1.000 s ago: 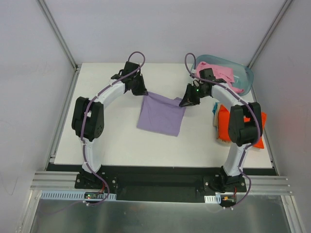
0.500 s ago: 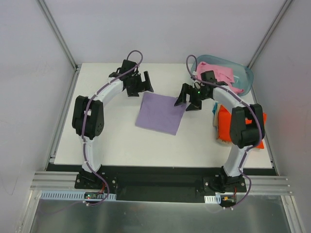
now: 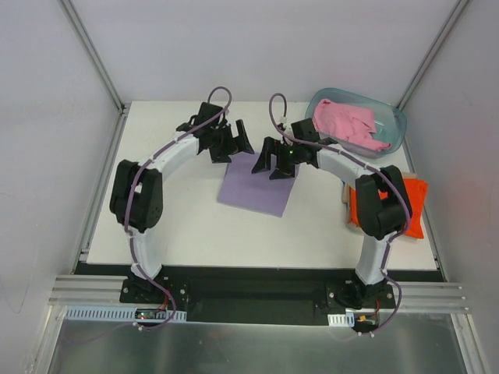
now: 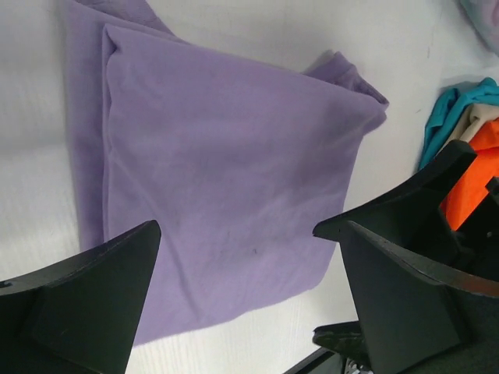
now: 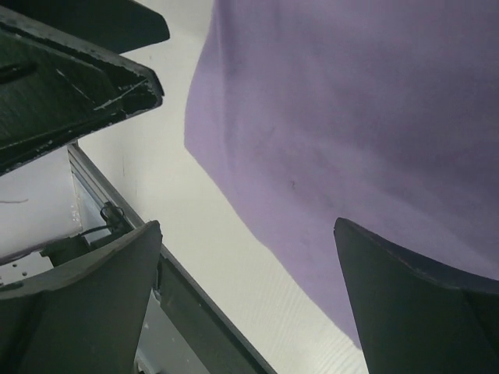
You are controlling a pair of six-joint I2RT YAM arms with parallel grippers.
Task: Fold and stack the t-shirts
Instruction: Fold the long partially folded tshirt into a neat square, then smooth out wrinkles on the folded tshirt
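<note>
A folded lavender t-shirt (image 3: 257,187) lies flat on the white table (image 3: 179,218). In the left wrist view the lavender t-shirt (image 4: 234,148) shows a folded edge on its left side, and the lavender t-shirt (image 5: 351,117) fills the upper right of the right wrist view. My left gripper (image 3: 234,144) (image 4: 236,230) hovers open over the shirt's far left corner, holding nothing. Close beside it, my right gripper (image 3: 271,165) (image 5: 246,224) stands open over the far edge, also holding nothing. A pink t-shirt (image 3: 347,125) sits in the tub. An orange t-shirt (image 3: 413,206) (image 4: 475,164) and a teal t-shirt (image 4: 452,117) lie at the right.
The translucent blue-green tub (image 3: 394,117) stands at the far right corner. Metal frame rails (image 3: 101,179) border the table's left edge. The two grippers stand very close together above the shirt's far edge.
Both grippers have opened and let go of the lavender shirt, which now lies flat. The right gripper has moved left and the left gripper slightly right, over the shirt's far edge.
</note>
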